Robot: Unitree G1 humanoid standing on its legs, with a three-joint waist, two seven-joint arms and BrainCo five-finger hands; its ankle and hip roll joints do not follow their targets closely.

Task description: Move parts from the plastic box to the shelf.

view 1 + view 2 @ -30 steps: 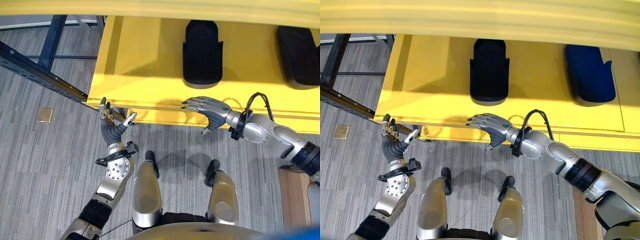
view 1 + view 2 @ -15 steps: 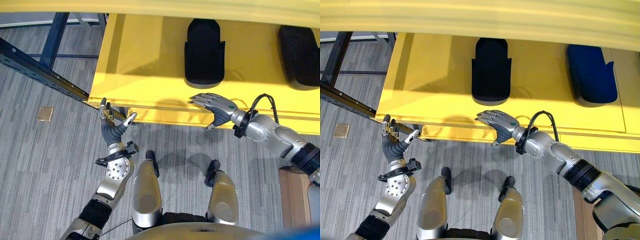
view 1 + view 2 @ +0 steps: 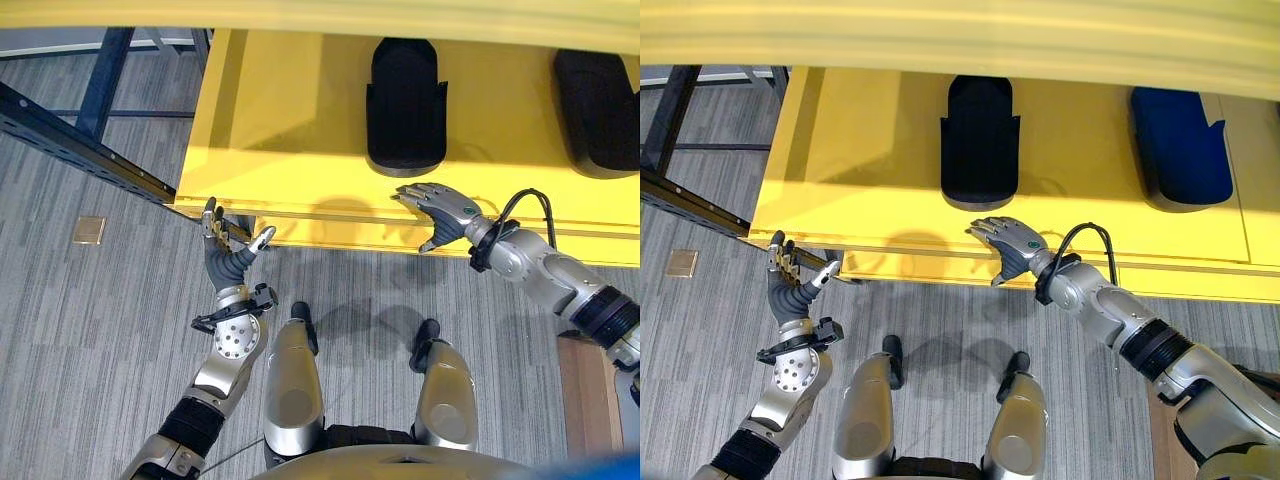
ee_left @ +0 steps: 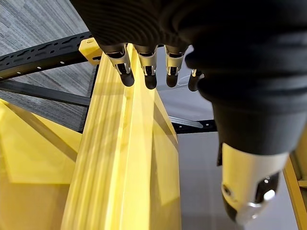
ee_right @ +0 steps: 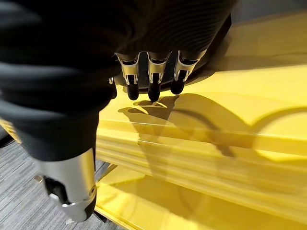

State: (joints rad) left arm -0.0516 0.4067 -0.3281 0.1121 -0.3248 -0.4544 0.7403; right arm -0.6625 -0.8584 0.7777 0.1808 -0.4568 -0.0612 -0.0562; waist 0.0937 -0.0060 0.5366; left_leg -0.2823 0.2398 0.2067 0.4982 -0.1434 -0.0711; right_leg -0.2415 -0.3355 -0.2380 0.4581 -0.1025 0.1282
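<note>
A yellow shelf (image 3: 290,130) spans the far side, with a black moulded part (image 3: 405,100) lying on it and a second dark part (image 3: 1180,135) further right. My right hand (image 3: 440,208) hovers open and empty over the shelf's front edge, just near of the black part. Its fingers (image 5: 153,81) hang straight above the yellow board (image 5: 216,120). My left hand (image 3: 225,255) is raised open and empty below the shelf's left front corner. Its straight fingers (image 4: 146,72) point away from me, towards the yellow edge (image 4: 129,158).
A dark perforated rack beam (image 3: 80,140) runs diagonally at the left, meeting the shelf corner. A small tan plate (image 3: 89,229) lies on the grey carpet. A wooden surface (image 3: 585,390) shows at the lower right. An upper yellow board (image 3: 960,35) overhangs the shelf.
My right hand has moved to the right along the shelf's front edge, staying open. The left hand has barely moved.
</note>
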